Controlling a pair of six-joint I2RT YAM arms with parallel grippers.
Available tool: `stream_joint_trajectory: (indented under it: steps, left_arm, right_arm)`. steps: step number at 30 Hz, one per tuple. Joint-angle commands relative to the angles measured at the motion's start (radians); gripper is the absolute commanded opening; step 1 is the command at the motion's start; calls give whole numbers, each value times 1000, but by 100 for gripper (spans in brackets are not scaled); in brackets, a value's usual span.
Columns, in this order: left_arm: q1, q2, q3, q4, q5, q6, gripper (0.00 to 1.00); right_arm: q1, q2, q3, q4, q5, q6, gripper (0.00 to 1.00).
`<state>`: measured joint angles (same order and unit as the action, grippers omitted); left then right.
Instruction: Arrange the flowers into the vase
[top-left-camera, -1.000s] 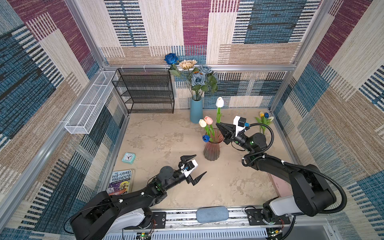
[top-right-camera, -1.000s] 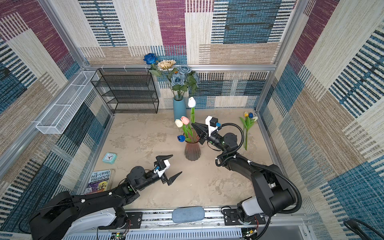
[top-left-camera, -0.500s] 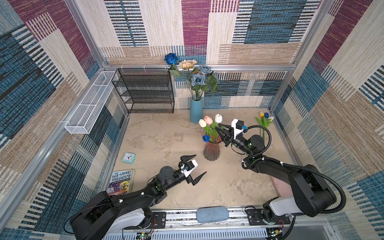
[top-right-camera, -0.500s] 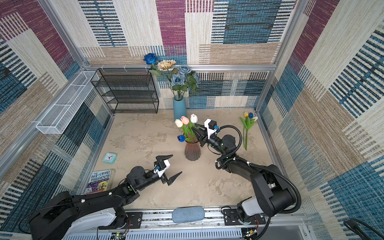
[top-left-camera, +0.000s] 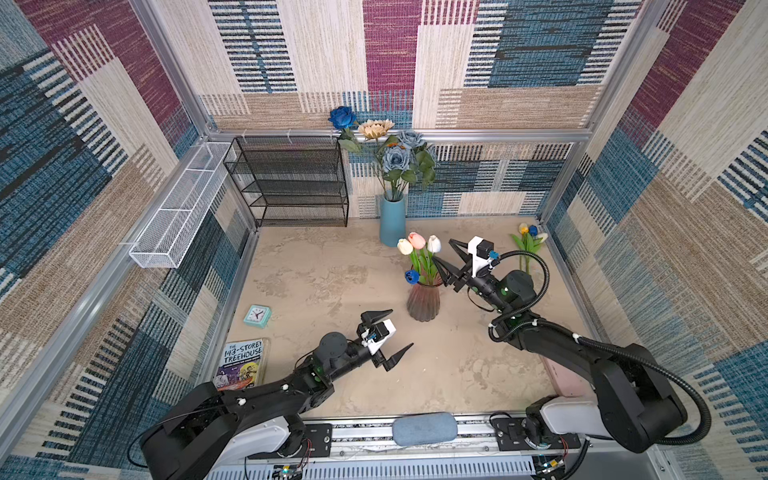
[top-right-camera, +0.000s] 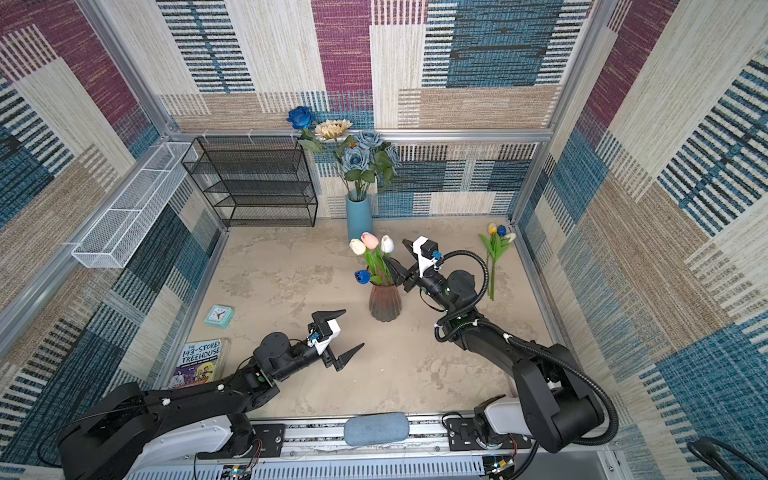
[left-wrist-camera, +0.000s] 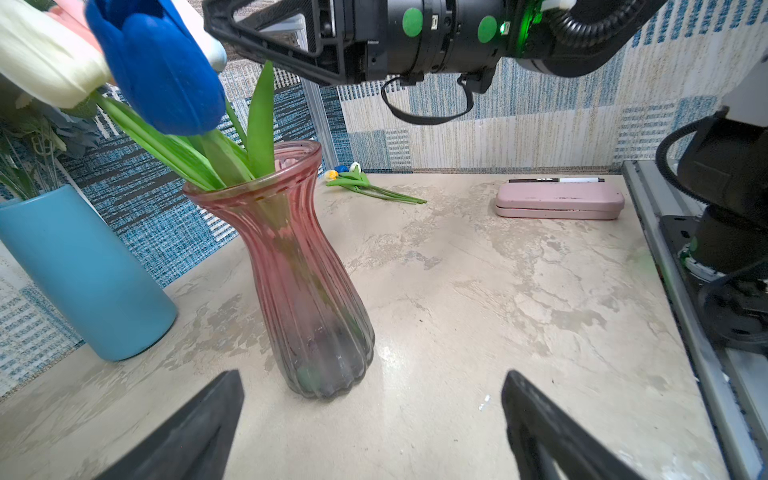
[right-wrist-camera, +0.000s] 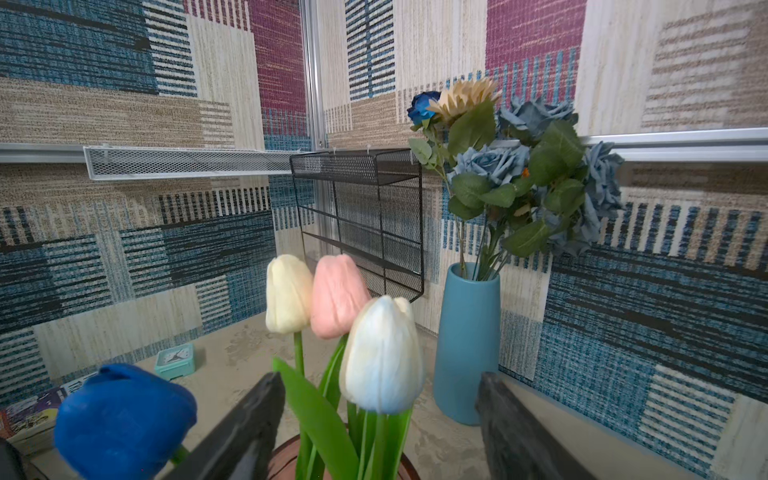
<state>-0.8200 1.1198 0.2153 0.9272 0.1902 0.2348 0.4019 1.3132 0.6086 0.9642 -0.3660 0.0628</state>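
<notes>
Right jaws parted, gripping nothing, flanking white artificial tulip (right-wrist-camera: 382, 353) whose green stem stands with cream tulip (right-wrist-camera: 288, 293), pink tulip (right-wrist-camera: 337, 295) and deep-blue tulip (right-wrist-camera: 124, 419) in ribbed pink glass vase (left-wrist-camera: 307, 291) on mottled beige worktop (left-wrist-camera: 498, 291); left jaws spread wide, empty, low before vase; three loose short tulips (top-left-camera: 528, 241) lying near right wall.

Beige mottled tabletop (top-left-camera: 332, 270), enclosed by patchwork woven wall panels. Black mesh shelf rack (top-left-camera: 291, 183) stands upright against the back wall, at the left corner. White wire basket (top-left-camera: 178, 208) is mounted on the left wall rail. Teal alarm clock (top-left-camera: 257, 316) sits near the left wall; a book (top-left-camera: 241, 361) titled "143-Storey Treehouse" lies flat just in front of it. Pink case (left-wrist-camera: 559, 201) lies closed at the right edge, a marker (left-wrist-camera: 557, 180) along it. Grey-blue pad (top-left-camera: 424, 428) rests on the front rail.
</notes>
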Motion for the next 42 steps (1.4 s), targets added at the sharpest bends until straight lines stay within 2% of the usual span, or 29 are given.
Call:
stream_joint_trajectory:
  steps: [1, 4, 6, 9, 11, 14, 18, 20, 25, 28, 34, 37, 39, 42]
  left_arm:
    - [1, -1, 7, 24, 12, 10, 100]
    - [1, 0, 6, 24, 12, 8, 100]
    - [1, -1, 7, 24, 12, 8, 100]
    - [1, -2, 6, 24, 14, 4, 100]
    - [1, -3, 6, 24, 15, 1, 100]
    - [1, -2, 8, 22, 16, 2, 100]
    - [1, 0, 10, 21, 14, 1, 100]
    - [1, 6, 12, 22, 18, 0, 100]
    - [1, 1, 11, 13, 15, 8, 100]
    - [0, -14, 11, -7, 7, 12, 100]
    - [1, -3, 15, -2, 12, 14, 100]
    - [1, -2, 16, -4, 14, 13, 100]
    - [1, -2, 17, -5, 14, 13, 100]
    - [0, 0, 19, -5, 12, 14, 100]
  right_arm:
    - [-1, -56, 14, -30, 80, 1, 76]
    - [-12, -122, 14, -49, 139, 1, 76]
    - [-57, -146, 38, -101, 149, 18, 72]
    - [-182, -140, 99, -237, 159, 85, 60]
    - [-281, -105, 161, -359, 179, 138, 58]
    - [-419, -19, 274, -585, 238, 210, 54]
    - [-591, 184, 454, -867, 193, 243, 49]
    - [-638, 316, 559, -990, 166, 213, 41]
    - [-676, 552, 767, -1222, 235, 154, 36]
    - [-683, 642, 840, -1294, 263, 124, 33]
    - [-685, 765, 932, -1384, 299, 86, 30]
    - [-686, 798, 945, -1387, 281, 78, 25]
    - [-683, 802, 935, -1373, 225, 65, 25]
    - [-681, 810, 924, -1365, 217, 69, 27]
